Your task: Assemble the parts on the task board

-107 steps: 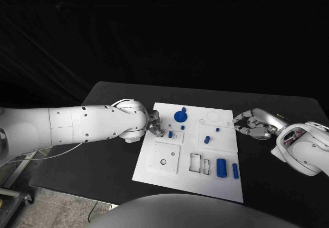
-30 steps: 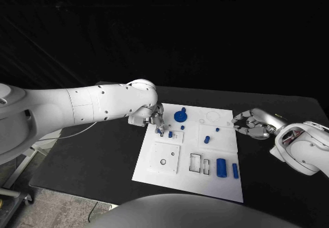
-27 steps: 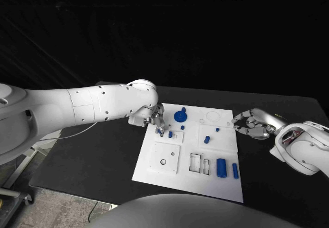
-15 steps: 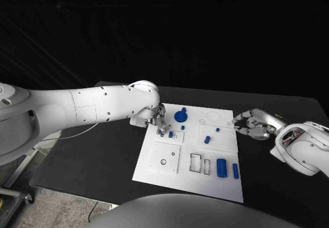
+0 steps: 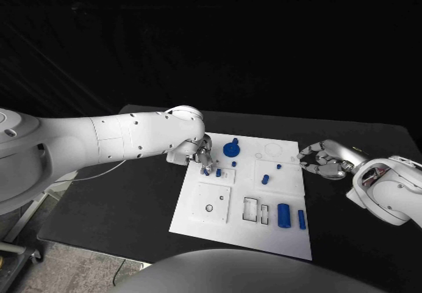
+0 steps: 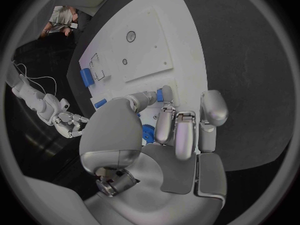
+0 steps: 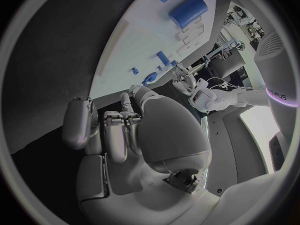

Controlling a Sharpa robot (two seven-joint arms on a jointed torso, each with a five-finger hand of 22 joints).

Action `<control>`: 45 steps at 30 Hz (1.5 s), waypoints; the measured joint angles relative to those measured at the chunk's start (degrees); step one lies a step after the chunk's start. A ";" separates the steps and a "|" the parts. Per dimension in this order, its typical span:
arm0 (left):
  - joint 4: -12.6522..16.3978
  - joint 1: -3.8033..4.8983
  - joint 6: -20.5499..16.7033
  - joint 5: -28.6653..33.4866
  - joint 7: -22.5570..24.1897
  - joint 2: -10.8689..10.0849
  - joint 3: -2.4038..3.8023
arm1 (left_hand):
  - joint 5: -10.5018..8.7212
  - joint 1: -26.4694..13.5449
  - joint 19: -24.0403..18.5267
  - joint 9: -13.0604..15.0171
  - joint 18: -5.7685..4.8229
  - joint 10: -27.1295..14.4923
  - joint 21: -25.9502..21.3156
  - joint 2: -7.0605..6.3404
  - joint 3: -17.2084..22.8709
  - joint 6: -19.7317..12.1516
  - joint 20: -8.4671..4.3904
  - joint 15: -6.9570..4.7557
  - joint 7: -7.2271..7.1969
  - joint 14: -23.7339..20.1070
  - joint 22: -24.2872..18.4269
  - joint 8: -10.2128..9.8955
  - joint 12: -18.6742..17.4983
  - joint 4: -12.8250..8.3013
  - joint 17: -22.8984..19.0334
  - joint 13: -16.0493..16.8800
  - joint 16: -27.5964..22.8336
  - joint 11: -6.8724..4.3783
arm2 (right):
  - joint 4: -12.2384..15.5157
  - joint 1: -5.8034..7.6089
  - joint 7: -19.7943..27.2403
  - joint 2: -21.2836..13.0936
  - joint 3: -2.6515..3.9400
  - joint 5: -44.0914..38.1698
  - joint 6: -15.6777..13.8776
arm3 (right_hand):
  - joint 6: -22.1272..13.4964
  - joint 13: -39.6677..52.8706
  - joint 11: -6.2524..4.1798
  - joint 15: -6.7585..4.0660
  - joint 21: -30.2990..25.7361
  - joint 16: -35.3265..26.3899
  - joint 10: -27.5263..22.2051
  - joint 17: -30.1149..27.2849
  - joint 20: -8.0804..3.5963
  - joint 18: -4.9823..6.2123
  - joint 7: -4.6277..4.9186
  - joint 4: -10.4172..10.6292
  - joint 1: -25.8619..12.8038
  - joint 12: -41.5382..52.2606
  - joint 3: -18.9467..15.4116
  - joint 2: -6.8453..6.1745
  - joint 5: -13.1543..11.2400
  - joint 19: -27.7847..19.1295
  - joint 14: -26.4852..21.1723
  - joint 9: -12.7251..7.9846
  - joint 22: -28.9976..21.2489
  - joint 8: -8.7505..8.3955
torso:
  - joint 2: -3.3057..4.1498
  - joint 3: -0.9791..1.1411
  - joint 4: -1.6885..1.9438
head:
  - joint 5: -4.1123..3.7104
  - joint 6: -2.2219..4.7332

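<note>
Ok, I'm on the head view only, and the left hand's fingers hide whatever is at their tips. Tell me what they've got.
Observer: In the left wrist view, a small blue piece sits pinched between the thumb and a fingertip of the left hand, over the task board.
Operator: Good. Now check the inside of the right hand for me.
Observer: In the right wrist view, the right hand has its fingers curled in toward the palm, and nothing is between them.
</note>
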 measured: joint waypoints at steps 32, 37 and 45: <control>-0.34 -0.83 -0.44 -1.42 0.00 0.27 0.13 | -0.34 -4.68 -0.61 -0.72 0.00 -0.72 -1.00 3.71 -5.98 -0.07 0.61 0.44 0.12 -0.01 0.00 -2.00 -0.61 -0.04 -0.01 0.00 -0.44 0.72 | 0.00 0.00 -0.33 -0.09 0.00 0.01 0.66 | 0.00 0.00 -0.02 0.00 -0.28 0.00 -0.02 0.03 0.00 0.00 0.00 0.00 0.00 0.00 0.33 0.00 0.00 0.00 0.00 -0.04 -0.02 0.00 | -0.02 -0.02 -0.01 | 0.03 0.00; -0.34 -0.92 -0.92 -1.37 0.01 0.21 0.12 | -0.34 -6.43 -0.82 -1.54 0.00 -1.24 -1.55 5.06 -10.35 0.28 0.82 0.84 0.42 -0.02 0.04 -3.53 -0.61 1.93 -0.01 0.00 -0.44 0.82 | -0.03 0.00 -0.39 -0.09 0.00 0.01 0.74 | 0.00 0.00 -0.02 0.00 -0.28 0.00 -0.02 0.03 0.00 0.00 0.00 0.00 0.00 0.00 0.33 0.00 0.00 0.00 0.00 -0.04 -0.02 0.00 | -0.02 0.00 -0.01 | -0.03 0.00; -0.24 -0.92 -1.49 -1.02 0.13 0.10 0.20 | 1.10 -9.93 -2.22 -2.87 0.00 -3.04 -3.22 7.26 -16.54 -0.07 1.59 1.78 1.21 -0.96 0.04 -6.36 -1.58 7.84 -0.01 0.00 -0.89 1.87 | -0.08 -0.01 -0.48 -0.01 0.00 0.01 0.91 | 0.00 0.00 -0.03 0.00 -0.27 0.00 -0.03 0.02 0.00 0.00 0.00 0.00 0.00 0.00 0.33 0.00 0.00 0.00 0.00 -0.04 -0.02 0.00 | -0.02 0.02 0.03 | -0.05 0.00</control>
